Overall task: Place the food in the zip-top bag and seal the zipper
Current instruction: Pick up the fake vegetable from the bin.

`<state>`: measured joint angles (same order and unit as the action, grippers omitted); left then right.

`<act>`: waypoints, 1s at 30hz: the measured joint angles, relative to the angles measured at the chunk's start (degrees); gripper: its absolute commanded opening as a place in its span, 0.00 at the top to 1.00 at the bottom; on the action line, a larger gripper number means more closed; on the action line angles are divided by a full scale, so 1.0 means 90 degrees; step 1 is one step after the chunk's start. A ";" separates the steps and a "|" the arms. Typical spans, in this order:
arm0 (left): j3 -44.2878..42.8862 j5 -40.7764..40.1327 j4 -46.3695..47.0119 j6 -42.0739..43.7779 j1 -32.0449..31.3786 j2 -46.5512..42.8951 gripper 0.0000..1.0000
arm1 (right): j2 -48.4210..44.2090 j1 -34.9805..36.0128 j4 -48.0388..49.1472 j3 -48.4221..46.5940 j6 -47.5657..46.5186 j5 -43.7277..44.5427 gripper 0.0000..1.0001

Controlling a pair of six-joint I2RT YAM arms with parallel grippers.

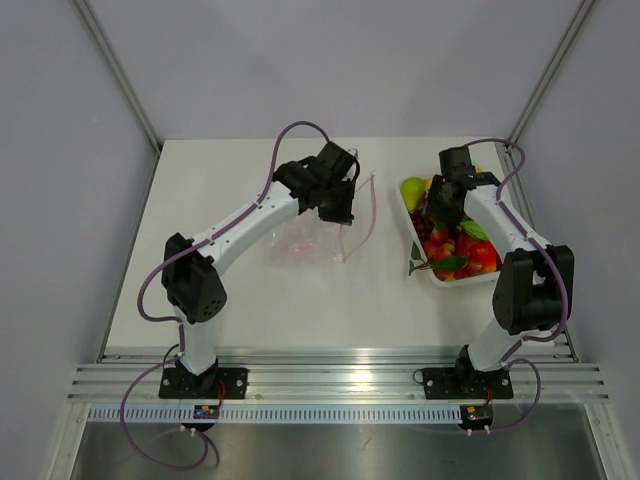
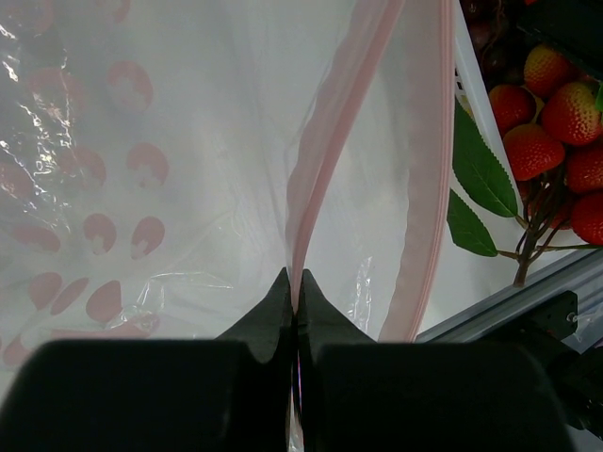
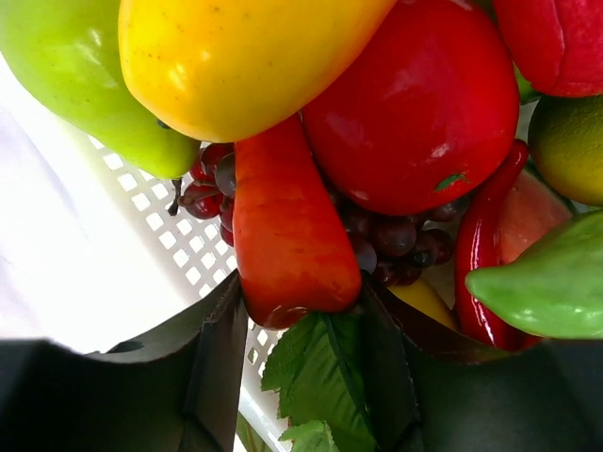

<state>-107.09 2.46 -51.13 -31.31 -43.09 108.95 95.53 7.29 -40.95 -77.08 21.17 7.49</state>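
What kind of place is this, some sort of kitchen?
Probably a robot test booth, not a kitchen: plain grey walls enclose a white table with metal rails, and the tray holds toy food.

Clear crinkly plastic zip-top bag (image 2: 170, 188), glossy smooth food (image 3: 415, 104), white perforated plastic tray (image 3: 160, 235)

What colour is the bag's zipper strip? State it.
Pale pink zipper strip, clearest in the left wrist view.

A robotics lab test cell is showing here: two white jointed arms (image 1: 235, 235) are standing bolted to a ribbed aluminium rail (image 1: 340, 380) at the edge of a plain white tabletop (image 1: 230, 180), with blank grey panel walls (image 1: 60, 150) and slanted metal struts (image 1: 120, 70) enclosing it.
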 measured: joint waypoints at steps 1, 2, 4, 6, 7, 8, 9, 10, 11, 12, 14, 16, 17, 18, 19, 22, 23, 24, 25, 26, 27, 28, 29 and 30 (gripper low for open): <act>0.0005 0.0000 0.0000 0.0000 -0.0005 0.0000 1.00 | -0.0012 0.0000 0.0017 0.0015 0.0007 0.0000 0.66; 0.0017 0.0000 0.0002 0.0000 -0.0010 0.0000 1.00 | -0.0034 0.0000 0.0032 0.0039 0.0007 -0.0002 0.67; 0.0046 -0.0002 0.0002 0.0000 -0.0015 0.0000 1.00 | -0.0119 0.0000 0.0022 0.0073 0.0002 0.0000 0.68; 0.0058 -0.0007 0.0000 -0.0002 -0.0022 0.0000 1.00 | -0.0267 -0.0002 -0.0010 0.0109 -0.0017 0.0000 0.69; 0.0056 -0.0015 0.0002 -0.0002 -0.0029 0.0000 1.00 | -0.0367 -0.0002 -0.0056 0.0119 -0.0036 0.0000 0.68; 0.0046 -0.0029 -0.0002 -0.0005 -0.0044 0.0005 1.00 | -0.0478 -0.0002 -0.0102 0.0134 -0.0051 0.0000 0.68; 0.0012 -0.0053 -0.0010 -0.0007 -0.0061 0.0029 1.00 | -0.0573 -0.0002 -0.0143 0.0148 -0.0066 0.0002 0.68; -0.0053 -0.0075 -0.0032 -0.0010 -0.0080 0.0070 1.00 | -0.0692 -0.0002 -0.0194 0.0163 -0.0087 0.0002 0.68; -0.0197 -0.0100 -0.0061 -0.0019 -0.0112 0.0172 1.00 | -0.0804 -0.0002 -0.0253 0.0177 -0.0104 0.0000 0.68; -0.0306 -0.0109 -0.0053 -0.0027 -0.0134 0.0253 1.00 | -0.0928 -0.0007 -0.0313 0.0197 -0.0129 -0.0005 0.69; -0.0520 -0.0126 -0.0034 -0.0046 -0.0194 0.0440 1.00 | -0.1139 -0.0012 -0.0466 0.0199 -0.0192 -0.0015 0.69; -0.0646 -0.0124 -0.0032 -0.0080 -0.0226 0.0595 1.00 | -0.1311 -0.0015 -0.0614 0.0199 -0.0238 -0.0070 0.70; -0.0687 -0.0124 -0.0032 -0.0097 -0.0248 0.0663 1.00 | -0.1396 -0.0017 -0.0692 0.0199 -0.0255 -0.0102 0.70; -0.0719 -0.0124 -0.0034 -0.0112 -0.0255 0.0721 1.00 | -0.1474 -0.0017 -0.0767 0.0199 -0.0274 -0.0124 0.70; -0.0738 -0.0124 -0.0032 -0.0131 -0.0272 0.0780 1.00 | -0.1564 -0.0017 -0.0843 0.0199 -0.0296 -0.0131 0.70; -0.0758 -0.0119 -0.0046 -0.0146 -0.0272 0.0869 1.00 | -0.1872 -0.0019 -0.1073 0.0199 -0.0389 -0.0253 0.70; -0.0758 -0.0117 -0.0058 -0.0143 -0.0272 0.0879 1.00 | -0.1977 -0.0019 -0.1156 0.0197 -0.0420 -0.0308 0.71; -0.0758 -0.0117 -0.0070 -0.0141 -0.0272 0.0882 1.00 | -0.2062 -0.0019 -0.1248 0.0192 -0.0452 -0.0376 0.71; -0.0760 -0.0114 -0.0080 -0.0141 -0.0272 0.0882 1.00 | -0.2137 -0.0019 -0.1345 0.0185 -0.0486 -0.0457 0.70; -0.0770 -0.0114 -0.0085 -0.0136 -0.0272 0.0882 1.00 | -0.2193 -0.0019 -0.1438 0.0172 -0.0512 -0.0503 0.71; -0.0772 -0.0109 -0.0083 -0.0126 -0.0270 0.0882 1.00 | -0.2234 -0.0019 -0.1511 0.0163 -0.0542 -0.0583 0.71; -0.0772 -0.0102 -0.0085 -0.0121 -0.0270 0.0882 1.00 | -0.2263 -0.0022 -0.1593 0.0151 -0.0561 -0.0639 0.71; -0.0772 -0.0100 -0.0085 -0.0112 -0.0270 0.0882 1.00 | -0.2285 -0.0022 -0.1659 0.0151 -0.0580 -0.0704 0.71; -0.0772 -0.0097 -0.0087 -0.0095 -0.0270 0.0882 1.00 | -0.2302 -0.0022 -0.1710 0.0148 -0.0597 -0.0760 0.72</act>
<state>-114.04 1.58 -51.92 -32.16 -45.52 116.88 74.81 7.09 -56.34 -75.75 15.79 0.64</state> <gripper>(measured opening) 0.005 0.513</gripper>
